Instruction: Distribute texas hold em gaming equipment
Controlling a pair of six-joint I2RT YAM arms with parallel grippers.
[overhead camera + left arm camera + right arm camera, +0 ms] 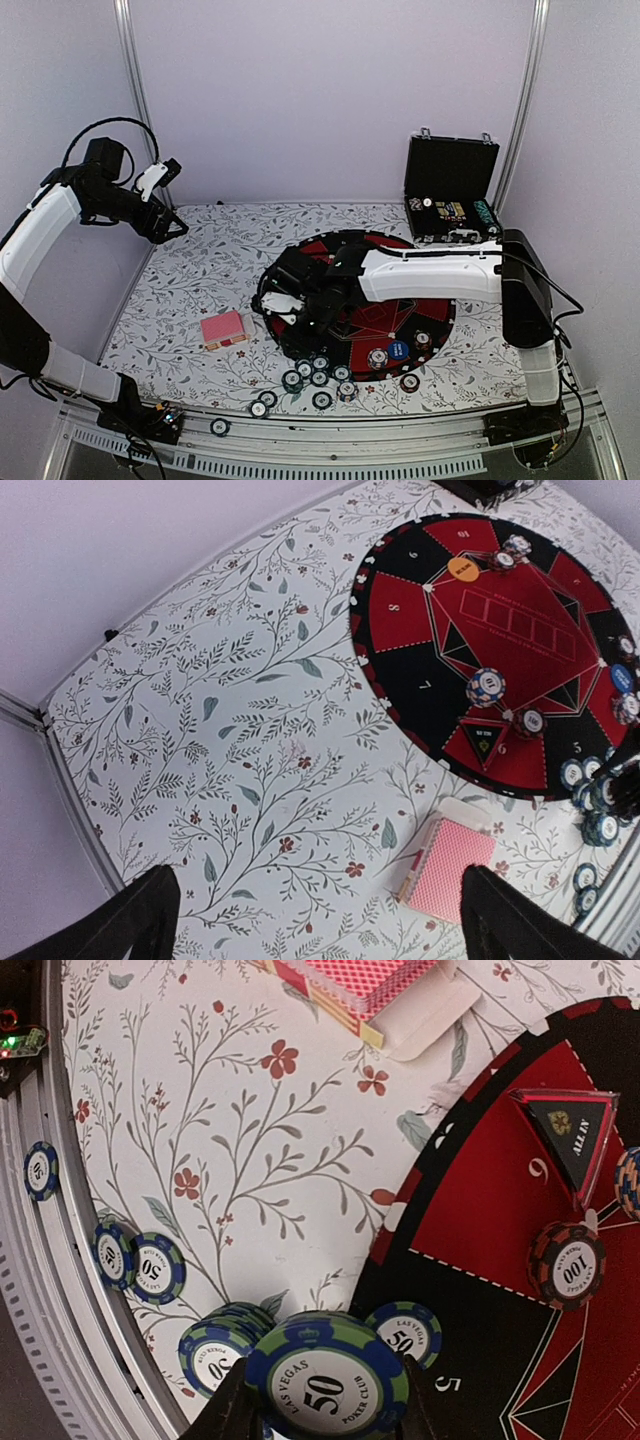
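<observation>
I'm looking over the table (200, 250) first: the round red-and-black mat (405, 325) is lying right of its centre, and the black case (450, 175) is standing open in the far right corner. The left gripper (318, 920) is hanging high over the far left corner, jaws spread wide with nothing between them. The right gripper (325, 1395) is hovering at the mat's near left rim, and I'm seeing its fingers pinching a blue-and-green 50 chip (325, 1380) by its rim, face up, above the others.

The deck of cards (223, 329) is sitting pink backs up, left of the mat, toward the table's near left corner. The loose chips (312, 375) are clustering between the mat and the table's near edge, some overlapping.

I'm judging the chips to be stiff, light and smooth-faced, so they are likely to skate if nudged. The rim, taken across the full width, is offering the surest hold. I'm expecting the cards to be thin, slick and quick to fan out, so I'm planning to squeeze the deck by its long sides
</observation>
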